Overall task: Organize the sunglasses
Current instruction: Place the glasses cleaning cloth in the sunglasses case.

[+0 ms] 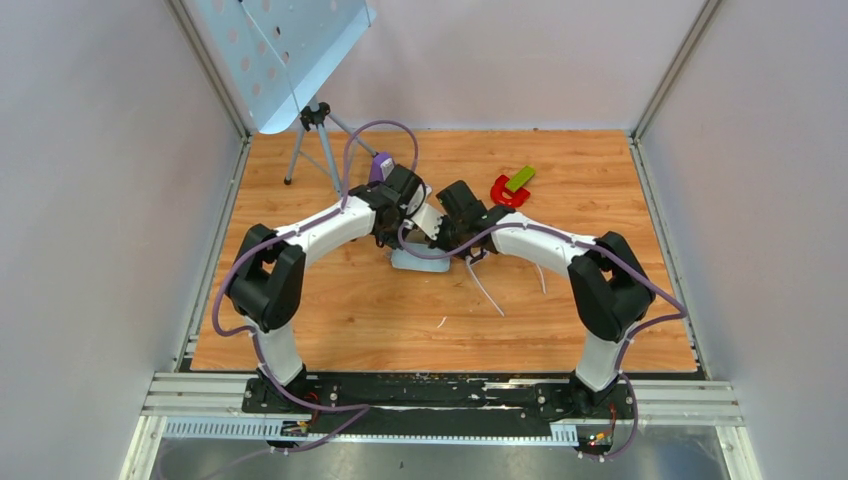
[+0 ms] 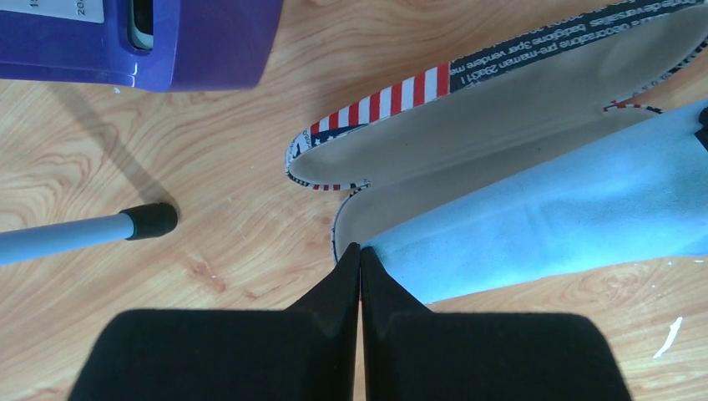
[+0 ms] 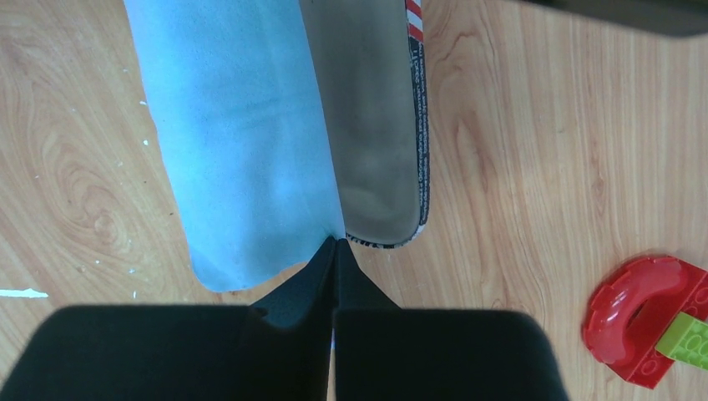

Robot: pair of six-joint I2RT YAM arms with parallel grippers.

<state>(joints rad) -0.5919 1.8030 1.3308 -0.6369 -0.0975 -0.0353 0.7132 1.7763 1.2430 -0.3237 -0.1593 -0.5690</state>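
The flag-printed case [image 2: 467, 125] lies open on the table, grey lining up. The light blue cloth [image 2: 568, 209] is draped over its near half. My left gripper [image 2: 360, 248] is shut on one corner of the cloth at the case's end. My right gripper [image 3: 336, 242] is shut on the cloth [image 3: 242, 142] at the other end of the case [image 3: 376, 125]. In the top view the two grippers meet over the cloth [image 1: 420, 262]. The sunglasses [image 1: 487, 288] show only as slim white arms sticking out beside the right gripper; the lenses are hidden.
A purple object [image 2: 142, 42] stands just behind the case. A tripod [image 1: 315, 140] with a perforated panel stands at the back left; one leg tip [image 2: 150, 221] lies near the left gripper. Red and green toy bricks [image 3: 647, 313] sit at the back right.
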